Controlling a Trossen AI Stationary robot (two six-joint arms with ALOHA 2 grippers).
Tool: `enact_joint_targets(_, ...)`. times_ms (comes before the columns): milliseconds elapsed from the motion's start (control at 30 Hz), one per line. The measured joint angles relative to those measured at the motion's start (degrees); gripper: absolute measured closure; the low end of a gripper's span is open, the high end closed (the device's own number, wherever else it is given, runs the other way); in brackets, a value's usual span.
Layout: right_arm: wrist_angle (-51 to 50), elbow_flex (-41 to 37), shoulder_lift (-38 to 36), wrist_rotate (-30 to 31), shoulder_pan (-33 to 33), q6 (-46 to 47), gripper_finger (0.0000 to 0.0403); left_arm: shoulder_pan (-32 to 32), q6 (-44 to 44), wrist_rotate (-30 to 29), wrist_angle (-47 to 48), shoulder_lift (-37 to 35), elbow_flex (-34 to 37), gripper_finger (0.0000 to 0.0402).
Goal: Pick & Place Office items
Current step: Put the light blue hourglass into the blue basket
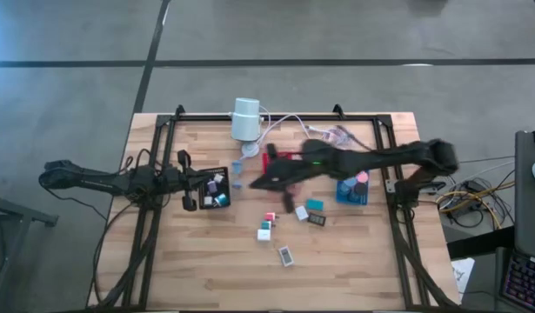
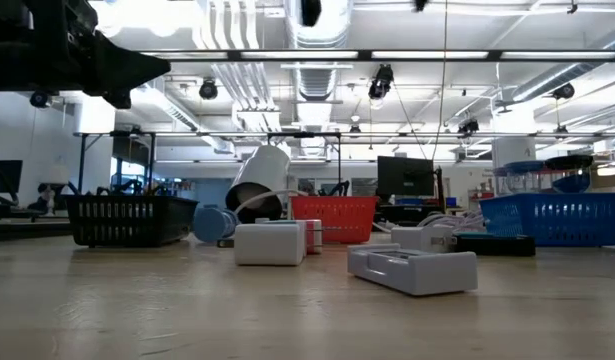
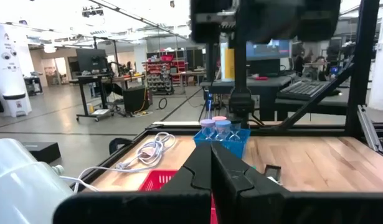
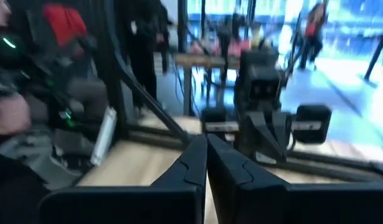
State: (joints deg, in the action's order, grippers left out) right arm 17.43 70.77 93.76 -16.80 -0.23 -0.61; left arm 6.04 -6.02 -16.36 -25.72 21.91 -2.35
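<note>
A light butcher-block wooden table (image 1: 206,269) framed by black metal rails carries two dark robot arms seen from overhead. The right arm reaches from the table's right edge across toward the centre, its right gripper (image 1: 258,183) hanging above the boards near the middle with fingers pressed together and nothing between them; its own wrist camera shows the two dark fingers (image 4: 197,162) meeting edge to edge. The left arm reaches in high above the table from the left side, its left gripper (image 1: 190,180) beside the small black tray (image 1: 215,188), jaws likewise closed and empty, the fingers (image 3: 203,171) touching in its wrist camera.

A white cylinder (image 1: 245,119) with a pale cable sits at the far edge of the table. A red mesh tray (image 1: 280,158) lies partly under the right arm, and a blue tray (image 1: 351,191) holding round-topped pink and blue pieces stands near the right rail.

The office items are scattered: several small white and teal pieces rest in the black tray, while loose on the wood in front of the right arm lie a teal block (image 1: 314,205), a dark flat piece (image 1: 317,219), a white block (image 1: 301,212), a small pink and teal pair (image 1: 269,219), a white cube (image 1: 264,233) and, nearest the front edge, a flat white piece (image 1: 286,256). From table height, a white block (image 2: 271,243) and a flat grey-white piece (image 2: 414,270) sit in the foreground.
</note>
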Motion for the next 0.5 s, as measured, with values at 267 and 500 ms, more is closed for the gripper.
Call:
enact_joint_targets(267,14.0,-26.7,-21.1,0.3,1.2,2.1,0.0394,0.0,5.5,-5.9,12.3,1.0,-4.1,0.0401)
enact_joint_targets(500,21.3,-44.0,-33.6,7.0,1.7,2.4,0.0394,0.0,16.3,-12.7,27.9,11.5,-14.4,0.0401)
